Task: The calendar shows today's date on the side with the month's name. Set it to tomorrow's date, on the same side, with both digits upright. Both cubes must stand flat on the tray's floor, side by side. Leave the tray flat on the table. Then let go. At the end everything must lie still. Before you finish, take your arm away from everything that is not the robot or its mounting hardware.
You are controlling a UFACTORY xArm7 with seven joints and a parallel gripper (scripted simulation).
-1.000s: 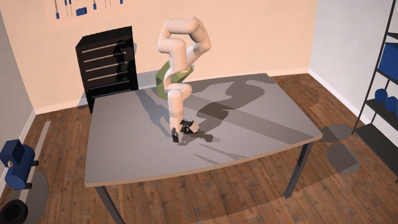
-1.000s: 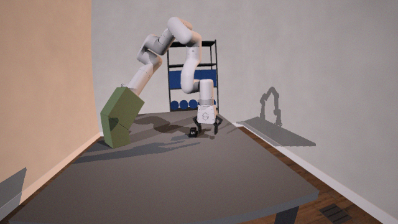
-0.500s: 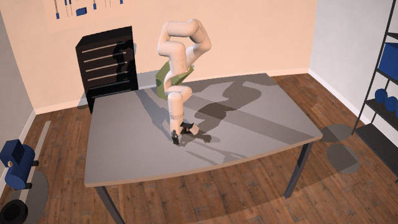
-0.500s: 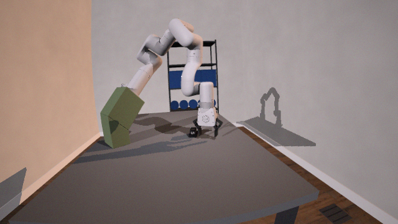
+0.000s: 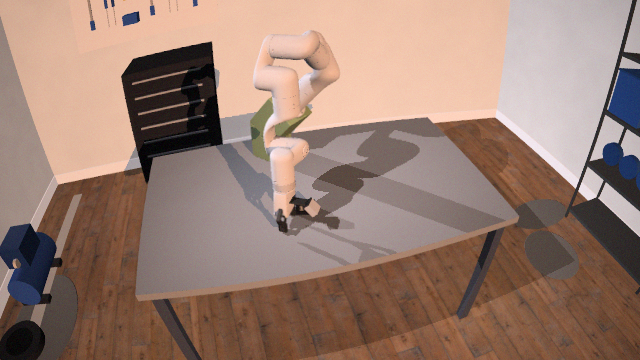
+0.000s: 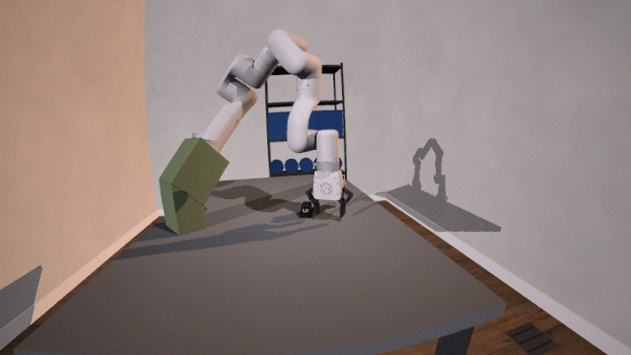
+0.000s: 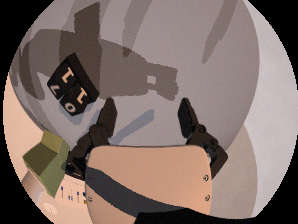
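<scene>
The calendar is small and stands on the grey table. In the wrist view its two black cubes show white digits that look like 1 and 1, side by side, with more white marks on a black face below them. In the top view the tan part near it belongs to my wrist. My gripper is open and empty, with its fingertips low over the table. The calendar lies just outside one finger, apart from it.
The arm's green base block stands at the table's back edge. A black drawer cabinet stands behind the table. A dark shelf rack with blue items stands to the side.
</scene>
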